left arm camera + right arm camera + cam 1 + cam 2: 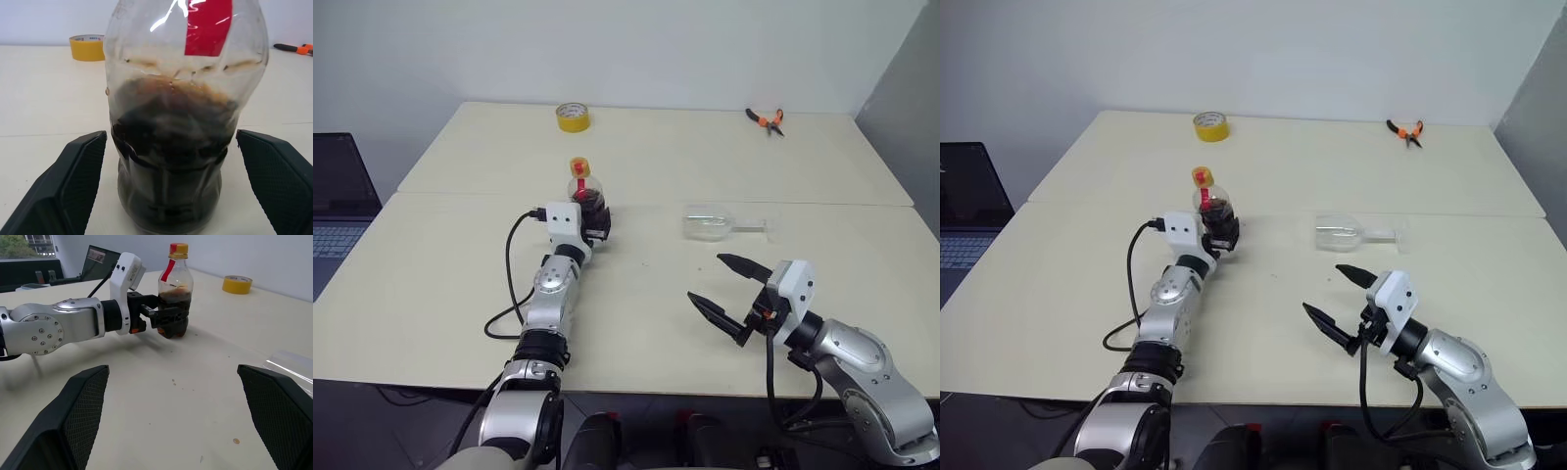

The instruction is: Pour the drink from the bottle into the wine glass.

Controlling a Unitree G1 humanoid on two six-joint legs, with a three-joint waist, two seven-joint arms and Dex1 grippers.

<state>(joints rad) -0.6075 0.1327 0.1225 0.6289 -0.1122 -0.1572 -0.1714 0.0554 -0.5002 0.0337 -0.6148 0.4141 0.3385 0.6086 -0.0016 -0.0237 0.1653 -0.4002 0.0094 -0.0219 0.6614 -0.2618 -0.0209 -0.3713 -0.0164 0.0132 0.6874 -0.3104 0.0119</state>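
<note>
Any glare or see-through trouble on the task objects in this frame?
Left wrist view: white glare streaks cross the bottle near its red label. Left eye view: the wine glass lies on its side, nearly vanishing against the pale table. Right wrist view: a bright streak marks the glass's edge.

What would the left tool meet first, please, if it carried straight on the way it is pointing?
The bottle. The left tool is open with one finger on either side of the bottle's lower body, so it should meet the dark-filled base almost at once.
</note>
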